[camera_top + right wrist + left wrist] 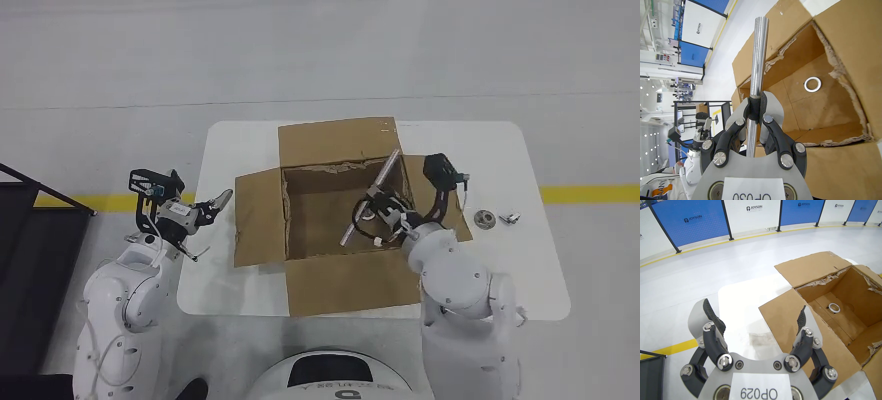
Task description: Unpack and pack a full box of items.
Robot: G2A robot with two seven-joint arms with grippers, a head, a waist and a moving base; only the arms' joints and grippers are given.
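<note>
Your right tool (755, 107) grips a polished steel rod (759, 56), tilted over the right part of the open brown box (338, 142) with torn rims, mid-desk (540, 280). A silver ring (812, 84) lies on the box floor. Your left tool (757, 313) stands wide, left of the box.

One box (258, 218), one rod (388, 168), one ring (834, 308), two small metal parts (484, 217) (508, 217).

Matt brown cardboard box (338, 142) with rough torn edges, glossy metal rod (758, 56), shiny metal ring (806, 84)
</note>
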